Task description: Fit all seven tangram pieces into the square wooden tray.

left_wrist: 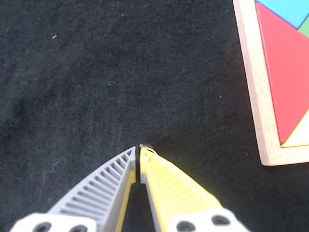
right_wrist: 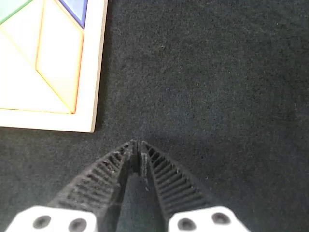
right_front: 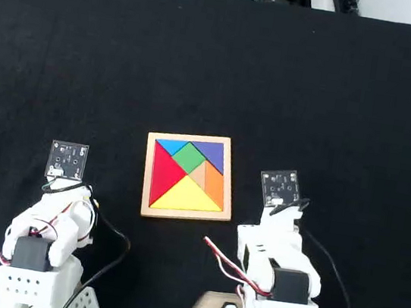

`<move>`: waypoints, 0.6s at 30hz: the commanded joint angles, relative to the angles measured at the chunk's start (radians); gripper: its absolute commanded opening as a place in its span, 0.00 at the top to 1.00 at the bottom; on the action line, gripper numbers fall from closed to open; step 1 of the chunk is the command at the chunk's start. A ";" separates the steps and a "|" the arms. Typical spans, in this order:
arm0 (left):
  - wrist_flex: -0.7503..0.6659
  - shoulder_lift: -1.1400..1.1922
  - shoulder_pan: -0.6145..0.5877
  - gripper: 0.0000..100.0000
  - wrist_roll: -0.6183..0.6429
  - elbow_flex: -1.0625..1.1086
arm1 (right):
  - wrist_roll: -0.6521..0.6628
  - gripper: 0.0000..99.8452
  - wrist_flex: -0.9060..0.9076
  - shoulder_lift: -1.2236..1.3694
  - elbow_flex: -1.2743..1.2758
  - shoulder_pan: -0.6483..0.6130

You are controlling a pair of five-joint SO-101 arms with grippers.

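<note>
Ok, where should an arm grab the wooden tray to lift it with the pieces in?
Probably the rim of the wooden tray nearest the right gripper, approached low from that side. The tray lies flat with pieces filling it, so only the frame's outer edge offers a hold, one finger over and one under.

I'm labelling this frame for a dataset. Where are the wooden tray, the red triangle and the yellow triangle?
wooden tray (right_front: 147, 173): high view, on its bare left rim.
red triangle (right_front: 163, 174): high view, middle of its face.
yellow triangle (right_front: 186, 198): high view, middle of its face.
</note>
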 commanded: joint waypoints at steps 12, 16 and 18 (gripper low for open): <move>0.006 -0.003 0.004 0.97 0.005 0.021 | -0.002 0.99 0.006 -0.088 -0.002 -0.008; 0.006 -0.003 0.008 0.97 0.005 0.021 | -0.003 0.99 0.006 -0.088 -0.002 -0.008; 0.006 -0.003 0.005 0.97 0.005 0.021 | -0.003 0.99 0.006 -0.088 -0.002 -0.008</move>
